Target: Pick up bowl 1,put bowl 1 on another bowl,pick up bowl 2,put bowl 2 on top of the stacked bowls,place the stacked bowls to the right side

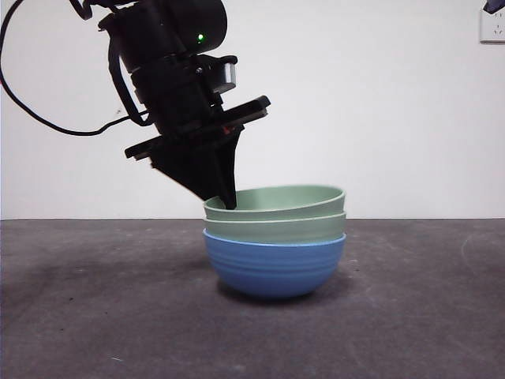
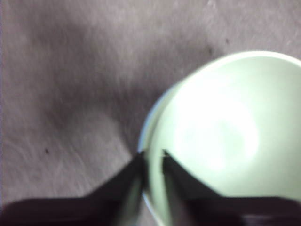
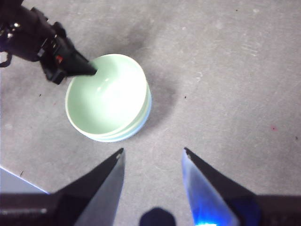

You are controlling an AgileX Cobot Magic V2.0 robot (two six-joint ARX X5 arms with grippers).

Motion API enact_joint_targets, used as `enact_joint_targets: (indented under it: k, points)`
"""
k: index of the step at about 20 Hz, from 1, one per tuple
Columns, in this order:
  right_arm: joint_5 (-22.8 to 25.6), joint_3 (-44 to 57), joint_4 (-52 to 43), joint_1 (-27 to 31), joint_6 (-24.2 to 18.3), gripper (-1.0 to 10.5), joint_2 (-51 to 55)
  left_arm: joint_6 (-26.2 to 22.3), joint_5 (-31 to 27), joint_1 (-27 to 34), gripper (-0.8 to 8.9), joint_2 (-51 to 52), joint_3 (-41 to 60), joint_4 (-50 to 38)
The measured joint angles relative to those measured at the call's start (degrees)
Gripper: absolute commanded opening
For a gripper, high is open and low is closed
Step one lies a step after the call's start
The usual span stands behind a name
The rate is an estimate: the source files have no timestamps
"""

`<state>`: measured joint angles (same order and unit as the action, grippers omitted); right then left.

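With both green bowls (image 1: 276, 212) nested in the blue bowl (image 1: 274, 264) at table centre, stacking looks done — the left gripper (image 2: 151, 157) pinches the top rim at 9 o'clock; the right gripper (image 3: 153, 157) waits spread. Release remains.

pale green on the top bowl (image 1: 276, 197), plain and glossy inside. same pale green on the second bowl (image 1: 276, 229) beneath. blue with faint horizontal ribs and a thin pale rim on the bottom bowl (image 1: 274, 268). black on the left gripper (image 1: 229, 201), with one small green light on its arm. black on the right gripper (image 3: 153, 160). dull grey, lightly speckled, on the table (image 1: 95, 316). white on the wall (image 1: 379, 103).
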<state>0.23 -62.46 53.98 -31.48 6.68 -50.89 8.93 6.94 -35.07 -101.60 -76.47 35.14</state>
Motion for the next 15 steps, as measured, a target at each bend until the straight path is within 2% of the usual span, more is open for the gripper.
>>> enact_joint_targets:
  k: [5, 9, 11, 13, 15]
  points:
    - [0.0, 0.0, 0.0, 0.0, 0.0, 2.1, -0.02, 0.13, 0.74, 0.0, 2.94, 0.81, -0.02, 3.39]
    - [-0.11, 0.0, 0.0, 0.0, 0.0, 3.3, -0.66, 0.11, 0.7, 0.02, 2.94, 4.85, -0.28, 6.91]
    - [-0.2, 0.0, -0.04, 0.0, 0.0, 3.8, -2.6, -0.04, 0.68, 0.02, 2.93, 7.26, -2.03, 10.84]
    - [-0.24, 0.0, -1.36, 0.0, 0.02, 3.9, -6.01, -0.59, 0.7, 0.0, 2.93, 10.45, -3.85, 13.88]
    - [-2.34, 0.0, -4.52, 0.0, 0.35, 3.9, -10.71, -0.94, 0.68, 0.0, 2.92, 14.47, -5.79, 16.85]
